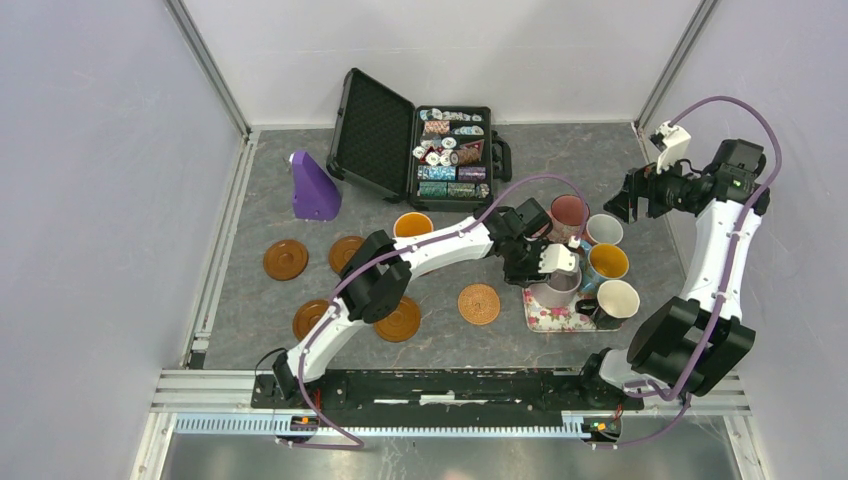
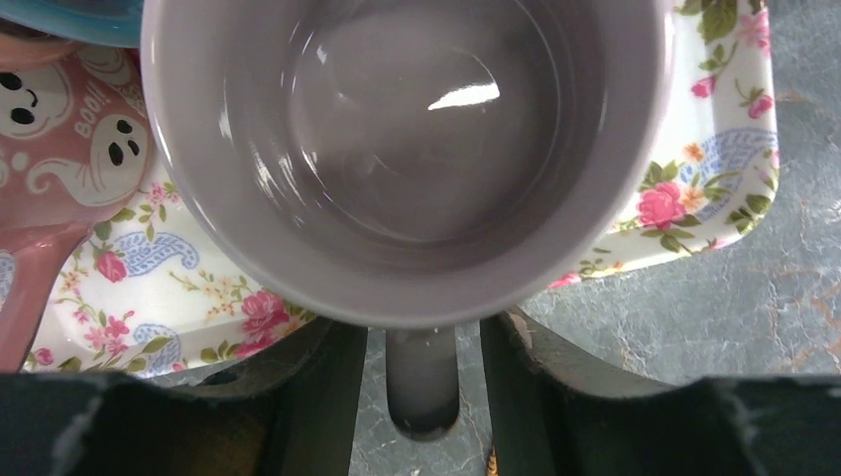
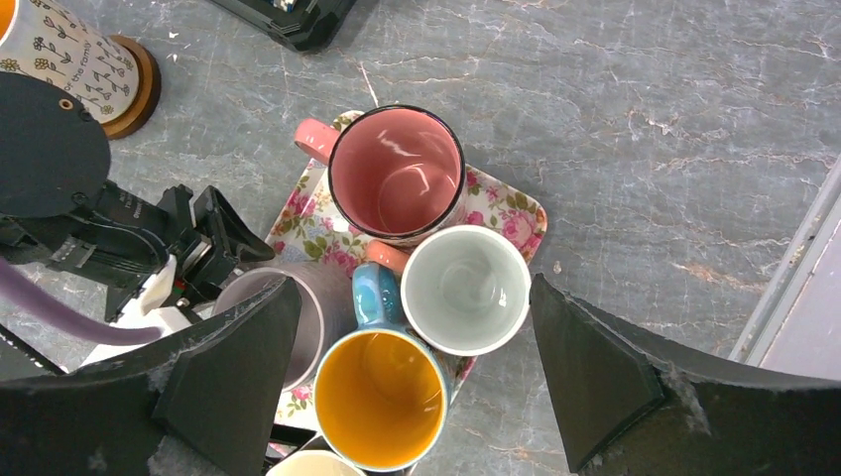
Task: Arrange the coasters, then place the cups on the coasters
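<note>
The pale lilac cup stands on the floral tray. My left gripper is closing on its handle. Crowded round it on the tray are the pink cup, white cup, blue cup with yellow inside and black cup with cream inside. The floral cup rests on a brown coaster. Several brown coasters and an orange-tan one lie to the left. My right gripper hovers open above the cups.
An open black case of poker chips sits at the back, with a purple block to its left. White walls and metal rails close in the grey table on the left, right and back.
</note>
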Controlling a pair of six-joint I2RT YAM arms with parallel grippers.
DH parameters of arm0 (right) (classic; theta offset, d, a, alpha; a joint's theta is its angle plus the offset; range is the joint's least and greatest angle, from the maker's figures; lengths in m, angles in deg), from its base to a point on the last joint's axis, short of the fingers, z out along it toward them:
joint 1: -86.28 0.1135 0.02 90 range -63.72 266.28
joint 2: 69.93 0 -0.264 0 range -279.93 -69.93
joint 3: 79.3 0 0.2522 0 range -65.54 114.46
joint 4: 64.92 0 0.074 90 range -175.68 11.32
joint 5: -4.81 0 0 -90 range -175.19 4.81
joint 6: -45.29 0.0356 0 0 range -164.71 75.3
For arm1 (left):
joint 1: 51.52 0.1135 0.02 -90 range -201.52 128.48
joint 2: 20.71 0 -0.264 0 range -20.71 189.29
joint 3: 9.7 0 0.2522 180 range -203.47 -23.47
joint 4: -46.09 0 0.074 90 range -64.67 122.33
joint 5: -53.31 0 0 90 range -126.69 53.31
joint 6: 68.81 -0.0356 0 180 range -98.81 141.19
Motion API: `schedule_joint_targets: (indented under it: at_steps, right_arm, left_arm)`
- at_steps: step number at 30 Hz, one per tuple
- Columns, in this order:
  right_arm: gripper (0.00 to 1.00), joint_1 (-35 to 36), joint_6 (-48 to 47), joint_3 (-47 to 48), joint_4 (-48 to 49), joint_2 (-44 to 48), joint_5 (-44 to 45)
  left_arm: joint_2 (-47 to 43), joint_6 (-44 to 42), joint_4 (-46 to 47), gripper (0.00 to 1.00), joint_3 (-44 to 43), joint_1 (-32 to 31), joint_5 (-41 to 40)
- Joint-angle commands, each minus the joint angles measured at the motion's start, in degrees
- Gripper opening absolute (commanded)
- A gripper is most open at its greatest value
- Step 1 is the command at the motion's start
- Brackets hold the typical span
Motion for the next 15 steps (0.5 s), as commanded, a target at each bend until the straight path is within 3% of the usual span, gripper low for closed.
schedule_joint_targets:
  at_steps: [1, 7, 13, 15]
  right_arm:
    - [0.93, -0.65, -1.23, 1.52, -0.59, -0.36, -1.67]
    - [0.93, -0.94, -1.67, 0.98, -0.65, -0.47, -1.68]
    - [0.93, -1.02, -2.53, 1.15, -1.11, -0.35, -1.68]
    - [0.92, -1.08, -2.53, 1.16, -1.17, -0.26, -1.76]
  left_arm:
    - [1.29, 4.14, 2.26, 0.51, -3.32, -0.51, -0.94]
    - [0.45, 5.11, 2.24, 0.35, -2.43, -0.59, -0.44]
    - [-3.52, 8.38, 4.6, 0.04, 1.52, -0.47, -2.05]
    - [-5.31, 10.21, 6.11, 0.02, 3.38, -0.14, -2.59]
